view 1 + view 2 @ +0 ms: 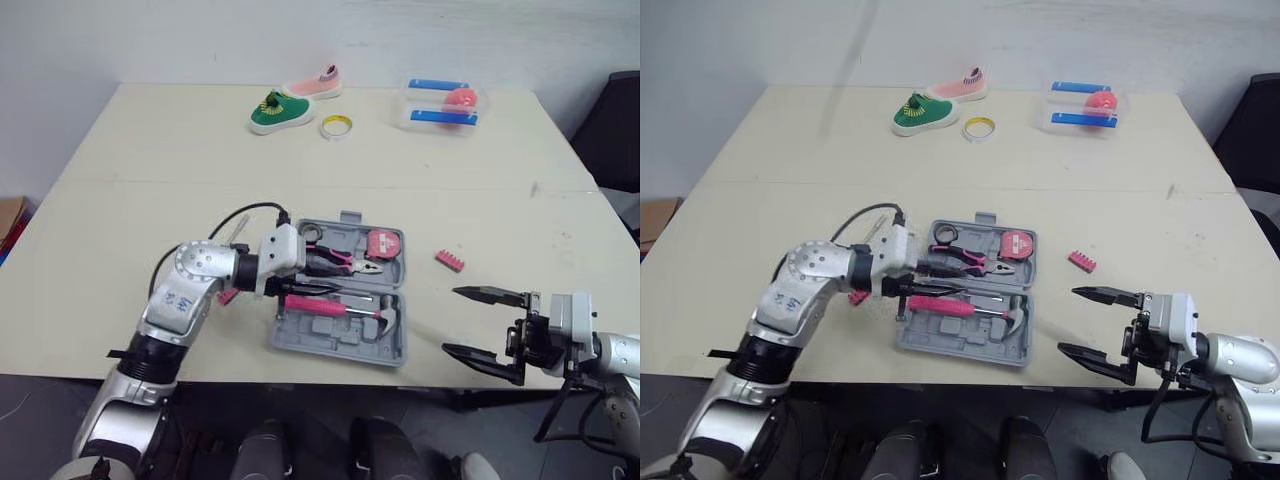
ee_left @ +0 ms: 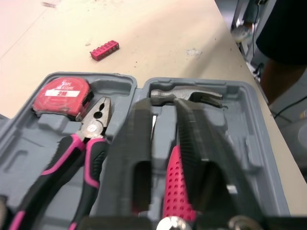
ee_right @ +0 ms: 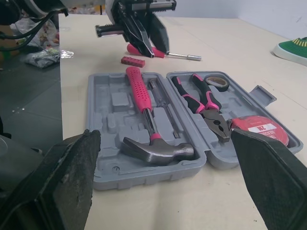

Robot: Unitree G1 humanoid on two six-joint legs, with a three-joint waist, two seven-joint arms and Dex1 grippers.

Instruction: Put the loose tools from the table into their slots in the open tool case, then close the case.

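Near the front edge of the cream table (image 1: 120,200): open grey plastic tool case (image 1: 300,335), both halves lying flat. Holds a steel claw hammer (image 3: 142,98) with a ribbed pink handle in the half nearer the robot; in the far half, pliers (image 3: 206,108) with pink-and-black handles, a red tape measure (image 3: 261,130) and a small black tape roll (image 3: 218,82). Over the case's left end, left gripper (image 2: 164,105): reaches along the hammer, black fingers (image 2: 129,143) a narrow gap apart and clamping nothing, with the pink handle lying below and between them; cannot tell whether touching it. Just left of the case, under that arm, a small pink bit holder (image 1: 228,296) and a pink-handled screwdriver (image 3: 163,53), both loose on the table. Right of the case and apart from it, a second pink bit holder (image 1: 450,260). At the table's near right corner, well apart from the case, right gripper (image 1: 450,320): points toward the case, fingers spread wide, empty. Along the far edge, a green shoe (image 1: 272,112), a pink shoe (image 1: 315,83) and a yellow tape ring (image 1: 336,125).
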